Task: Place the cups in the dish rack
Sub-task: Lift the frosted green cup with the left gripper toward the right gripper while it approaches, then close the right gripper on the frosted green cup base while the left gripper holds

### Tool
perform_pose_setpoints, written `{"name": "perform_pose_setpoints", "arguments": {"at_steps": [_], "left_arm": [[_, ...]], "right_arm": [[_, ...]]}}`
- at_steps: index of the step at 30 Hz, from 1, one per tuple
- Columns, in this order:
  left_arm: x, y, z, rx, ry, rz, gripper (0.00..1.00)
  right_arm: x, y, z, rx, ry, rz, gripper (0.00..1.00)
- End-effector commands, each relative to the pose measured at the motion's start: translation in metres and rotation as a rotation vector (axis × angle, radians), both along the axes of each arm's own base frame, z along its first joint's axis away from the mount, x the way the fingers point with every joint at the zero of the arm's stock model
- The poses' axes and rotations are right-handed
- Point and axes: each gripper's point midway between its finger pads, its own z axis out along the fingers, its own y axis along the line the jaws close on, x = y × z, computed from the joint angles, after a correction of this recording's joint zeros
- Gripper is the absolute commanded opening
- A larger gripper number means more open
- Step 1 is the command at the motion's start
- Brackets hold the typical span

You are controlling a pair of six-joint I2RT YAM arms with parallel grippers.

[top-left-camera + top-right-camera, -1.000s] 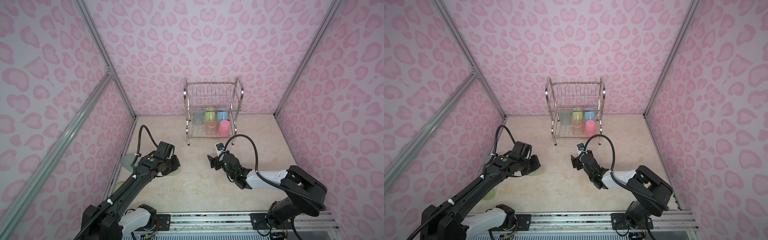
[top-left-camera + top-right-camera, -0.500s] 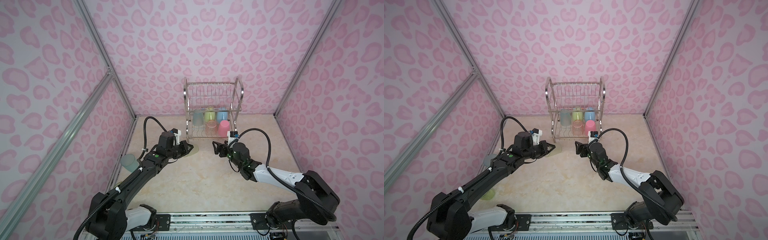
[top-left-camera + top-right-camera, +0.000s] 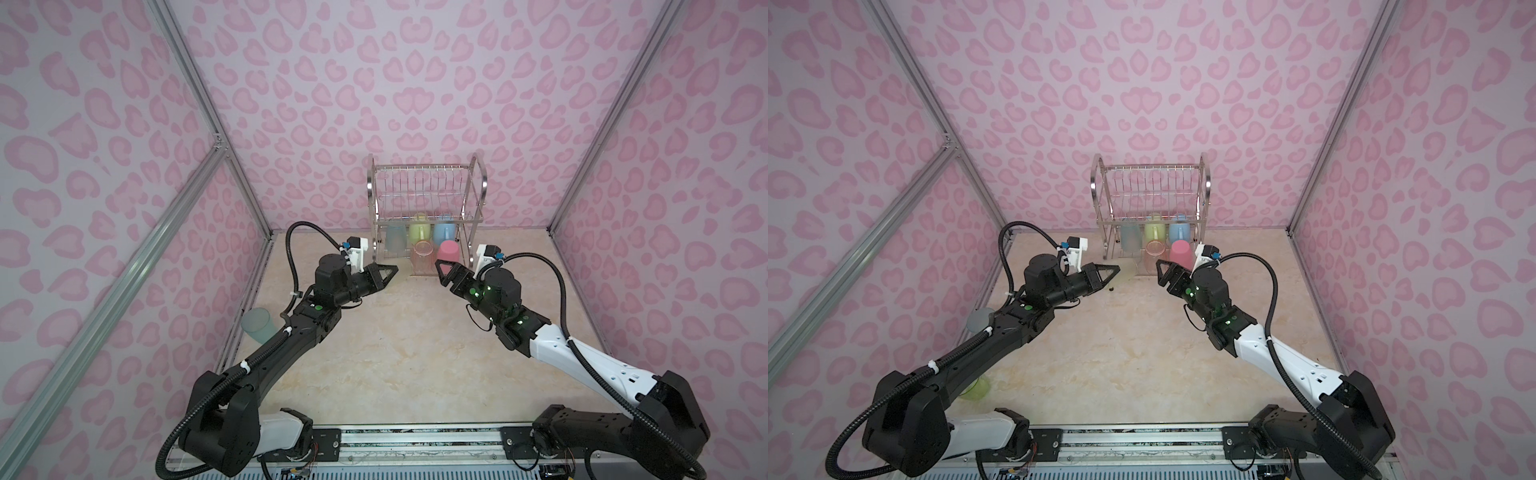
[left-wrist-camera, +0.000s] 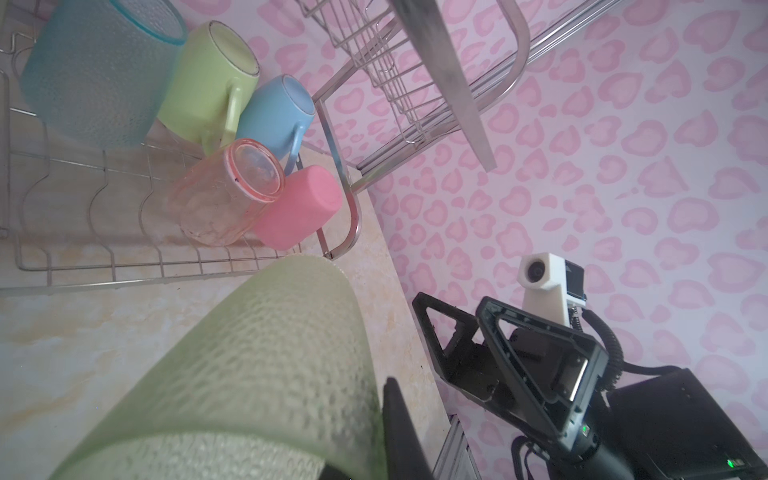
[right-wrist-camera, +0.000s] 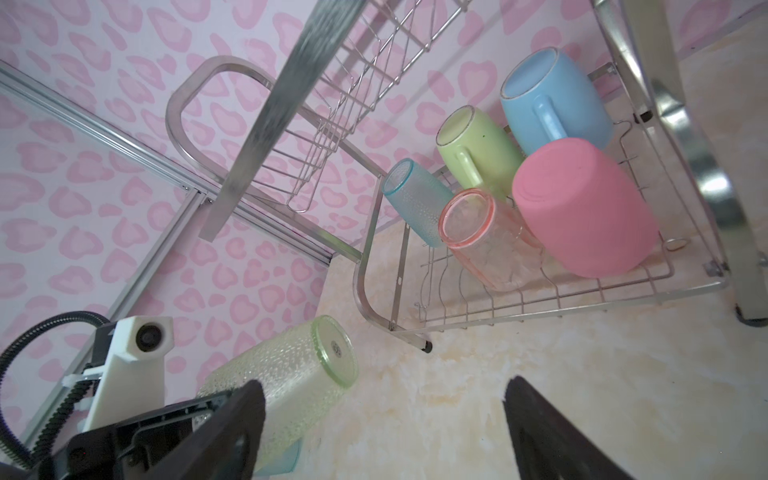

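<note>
My left fingers [image 4: 397,415] are clenched on a yellow-green tumbler [image 4: 257,353], gripping it near its open end. It is tipped almost onto its side with its base aimed at the dish rack [image 3: 482,183], just off the rack's front left corner. My right fingers [image 5: 540,419] are released: spread wide, nothing between them, hanging near the rack's front right side, close in front of the pink tumbler [image 3: 449,251].

The rack's lower tier holds five cups, all mouth down. In the back row, left to right, are a pale blue tumbler [image 3: 392,239], the green mug [image 3: 417,232] and the blue mug [image 3: 444,233]. In the front row the orange-pink tumbler [image 3: 422,258] sits side by side with the pink one.

Two more cups are out on the surface [image 3: 407,353]. A second pale blue tumbler [image 3: 257,326] sits at its left edge beside my left arm [image 3: 282,345]. A second yellow-green tumbler [image 3: 973,388] shows in a top view, half hidden under that arm (I can't tell whether either stands upright).
</note>
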Motion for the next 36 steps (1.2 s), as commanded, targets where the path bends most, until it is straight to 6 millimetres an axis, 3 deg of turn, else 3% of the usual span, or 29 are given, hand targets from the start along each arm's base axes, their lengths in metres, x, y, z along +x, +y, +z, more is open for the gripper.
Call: {"name": "perform_pose_setpoints", "arguments": {"at_steps": [1, 10, 15, 27, 36], "left_arm": [[0.001, -0.004, 0.024, -0.064, -0.097, -0.018, 0.03], [0.003, -0.006, 0.029, -0.144, -0.120, -0.022, 0.03], [0.002, -0.008, 0.034, -0.192, -0.131, -0.037, 0.03], [0.001, -0.033, 0.024, -0.232, -0.112, -0.113, 0.03], [-0.003, -0.040, 0.028, -0.235, -0.125, -0.130, 0.03]], "right_arm": [[-0.002, 0.001, 0.004, 0.090, 0.057, 0.006, 0.89], [0.009, 0.018, 0.012, 0.274, 0.136, 0.064, 0.89], [0.018, 0.034, 0.006, 0.374, 0.186, 0.103, 0.88], [0.031, 0.055, 0.000, 0.461, 0.220, 0.131, 0.88], [0.042, 0.073, -0.011, 0.513, 0.267, 0.142, 0.84]]}}
